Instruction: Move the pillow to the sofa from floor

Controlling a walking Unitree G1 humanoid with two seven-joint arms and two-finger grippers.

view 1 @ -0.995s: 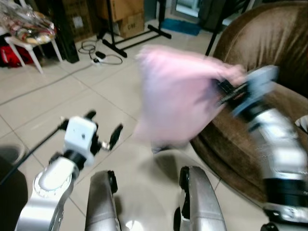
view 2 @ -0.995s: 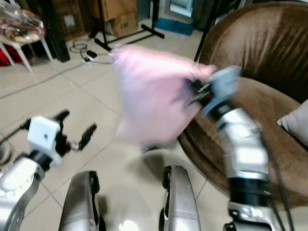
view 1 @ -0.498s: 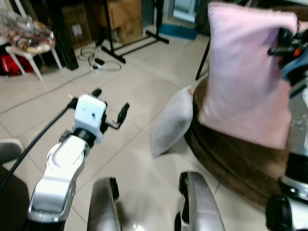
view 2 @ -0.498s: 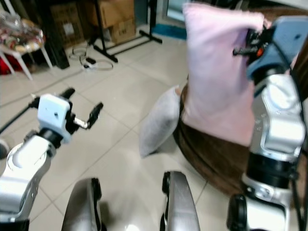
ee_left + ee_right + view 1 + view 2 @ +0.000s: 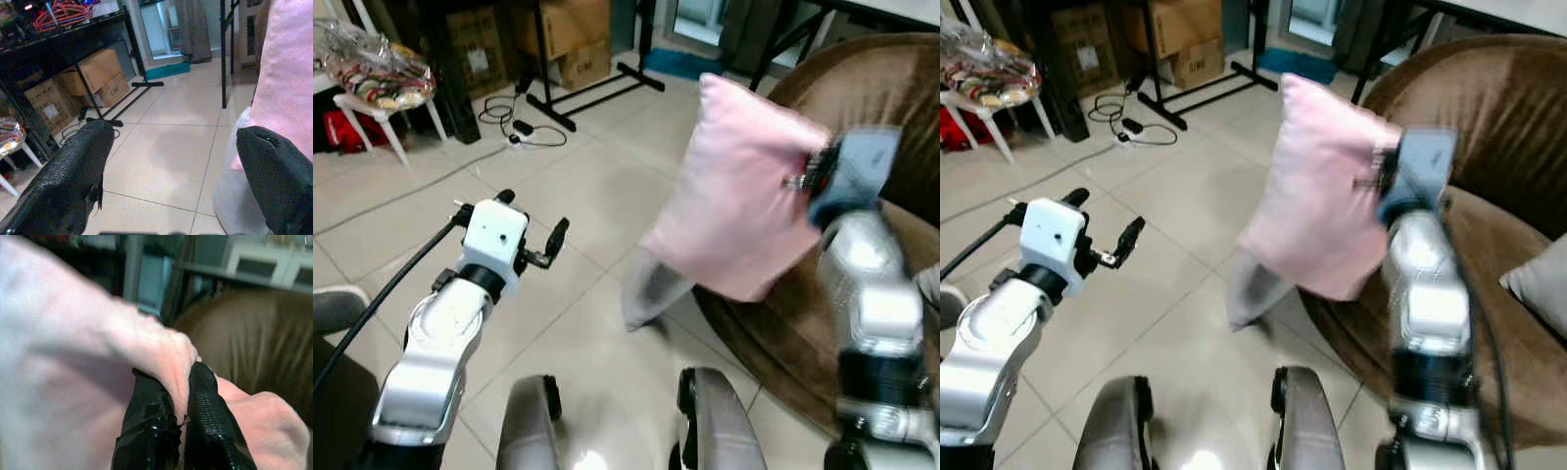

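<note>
- Hanging from the right pincer (image 5: 178, 418), the pink pillow (image 5: 734, 206) is up in the air, next to the brown sofa (image 5: 891, 108).
- It looks soft and light, and it droops.
- Pinching one bunched corner seems enough to hold it.
- The left pincer (image 5: 530, 227) is spread wide with nothing in it.

Beige tiled floor (image 5: 431, 211) carries a grey cushion (image 5: 653, 290) propped against the brown sofa (image 5: 1489, 235) below the right gripper (image 5: 1383, 181); cables (image 5: 514, 117), cardboard boxes (image 5: 570, 34) and a white stool (image 5: 382, 108) beyond the left gripper (image 5: 530, 220).
</note>
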